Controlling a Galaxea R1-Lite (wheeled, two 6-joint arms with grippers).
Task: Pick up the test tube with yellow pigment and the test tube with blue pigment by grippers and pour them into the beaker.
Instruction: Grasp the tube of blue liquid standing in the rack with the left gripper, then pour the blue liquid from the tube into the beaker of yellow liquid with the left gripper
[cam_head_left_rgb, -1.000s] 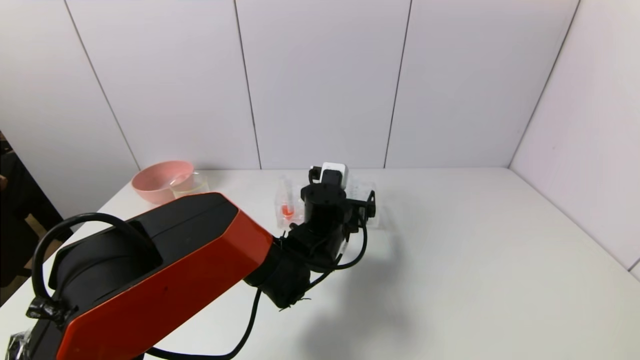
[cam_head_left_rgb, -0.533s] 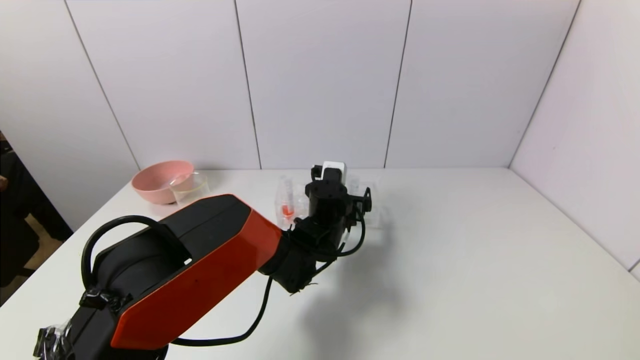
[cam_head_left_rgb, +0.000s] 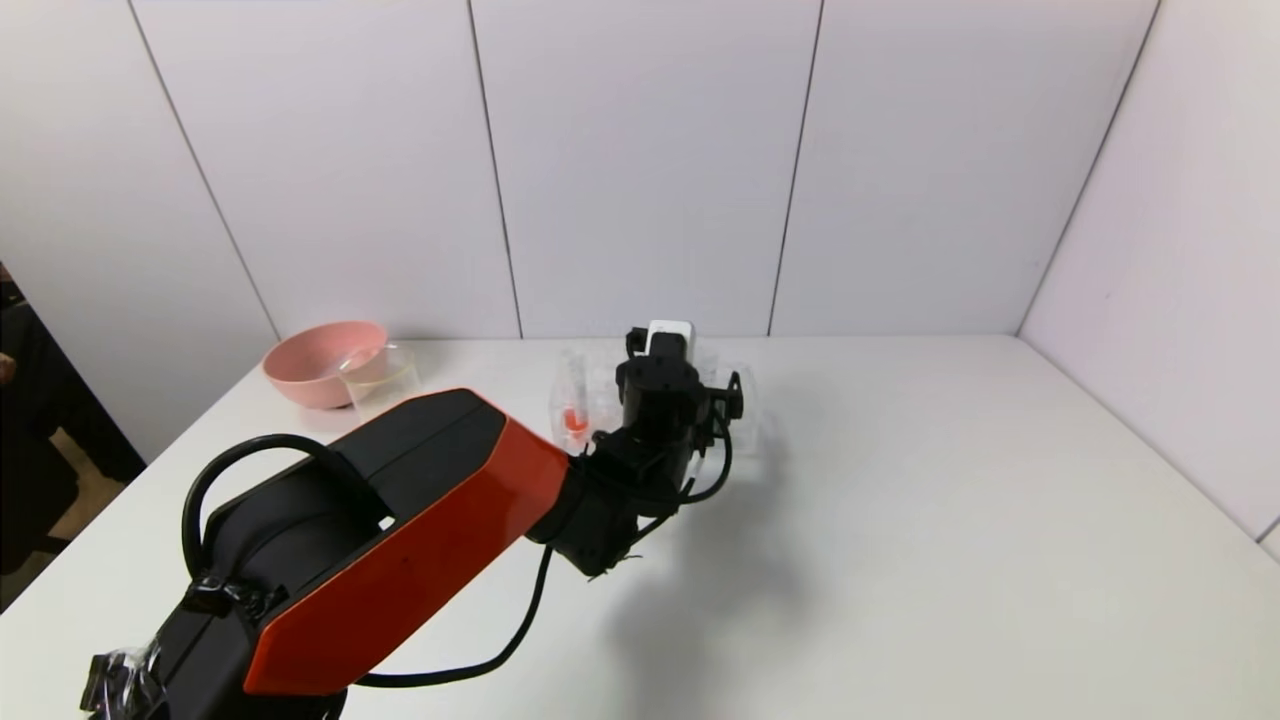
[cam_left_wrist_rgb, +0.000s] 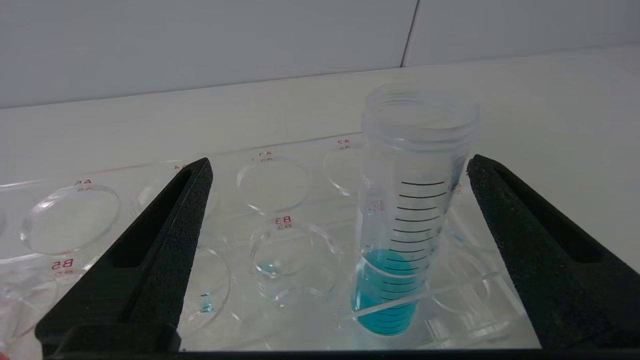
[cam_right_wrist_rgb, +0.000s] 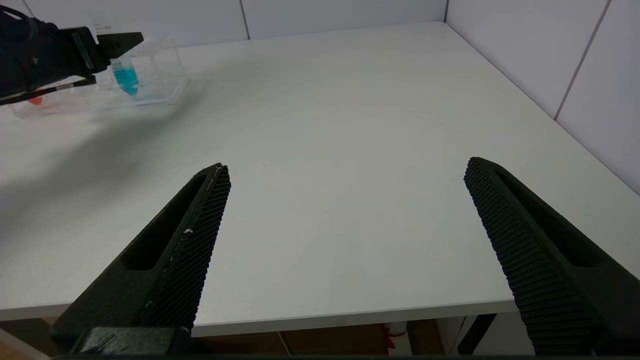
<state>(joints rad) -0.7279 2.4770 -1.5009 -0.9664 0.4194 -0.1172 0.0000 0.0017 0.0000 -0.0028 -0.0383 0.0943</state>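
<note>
The test tube with blue pigment (cam_left_wrist_rgb: 415, 200) stands upright in a clear many-holed rack (cam_left_wrist_rgb: 300, 205), with blue liquid in its lower part. My left gripper (cam_left_wrist_rgb: 338, 162) is open around it, one finger on each side and neither touching; the tube stands closer to one finger. In the head view the left wrist (cam_head_left_rgb: 660, 385) covers the rack's middle (cam_head_left_rgb: 755, 420). The beaker (cam_head_left_rgb: 380, 372) stands at the back left beside a pink bowl. My right gripper (cam_right_wrist_rgb: 346, 166) hangs open and holds nothing, over the table's front edge. The test tube with yellow pigment is out of view.
A tube with red liquid (cam_head_left_rgb: 574, 418) stands in the left end of the rack. The pink bowl (cam_head_left_rgb: 320, 362) touches the beaker's left side. White wall panels close the back and right of the white table (cam_head_left_rgb: 950, 520).
My left arm has reached farther forward toward the rack, with its elbow shifting right and the wrist moving slightly up the picture. Its fingers have stayed open.
</note>
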